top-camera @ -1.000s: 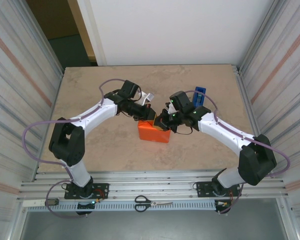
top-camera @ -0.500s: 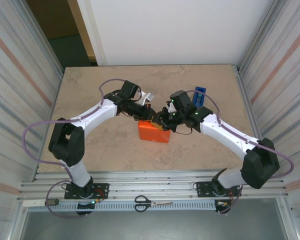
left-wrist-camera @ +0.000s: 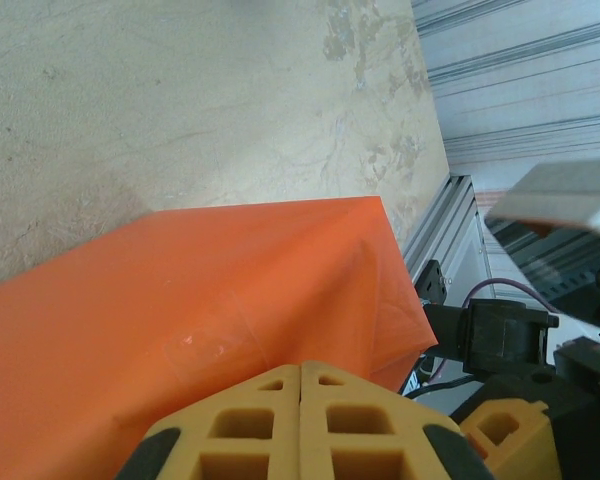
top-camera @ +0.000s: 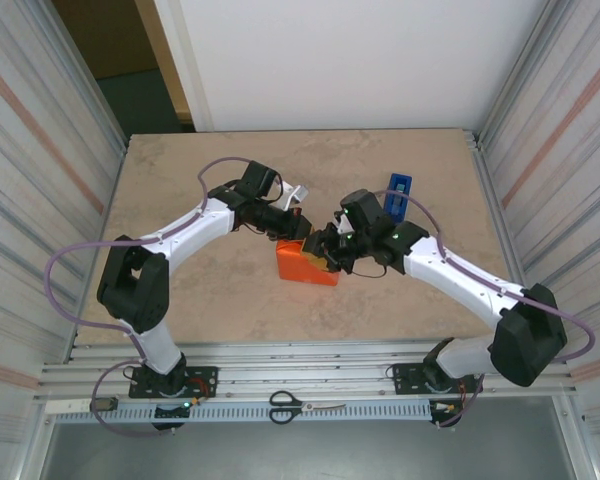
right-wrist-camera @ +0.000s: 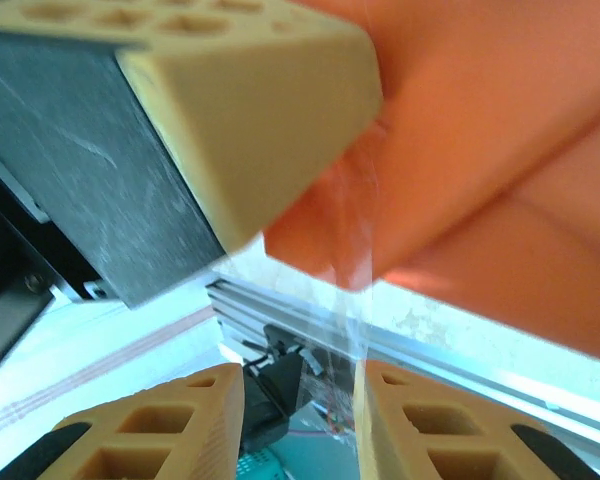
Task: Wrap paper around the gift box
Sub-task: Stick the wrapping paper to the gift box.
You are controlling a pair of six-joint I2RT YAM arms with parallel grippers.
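Compared with a second ago, the right arm's elbow sits lower and further toward the right edge of the bench (top-camera: pixel 200 290). Its wrist has swung off the blue tape dispenser (top-camera: pixel 398 190), which now shows more fully. The right end effector (top-camera: pixel 327 252) was together then. Now its fingers (right-wrist-camera: pixel 150 430) stand apart at the right end of the parcel, and a thin strip of clear tape (right-wrist-camera: pixel 360 290) hangs in the gap between them. Whether they grip that strip cannot be told. The left arm and the parcel have not shifted.

The left end effector (top-camera: pixel 298 230) has its fingers together, nothing visible between them, and the tips (left-wrist-camera: pixel 300 372) rest against the far side of the parcel. One left finger (right-wrist-camera: pixel 250 110) shows from the right wrist, just beside the folded end.

The paper (top-camera: pixel 305 265) encloses the gift box, whose own surface is hidden. The parcel lies near the middle of the bench, a little toward the near edge. A clear tape patch (left-wrist-camera: pixel 220 330) crosses a seam on the paper. The tape dispenser stands behind the parcel, toward the right edge, apart from it. Scissors (top-camera: pixel 305 406) lie on the rail below the near edge, between the arm bases
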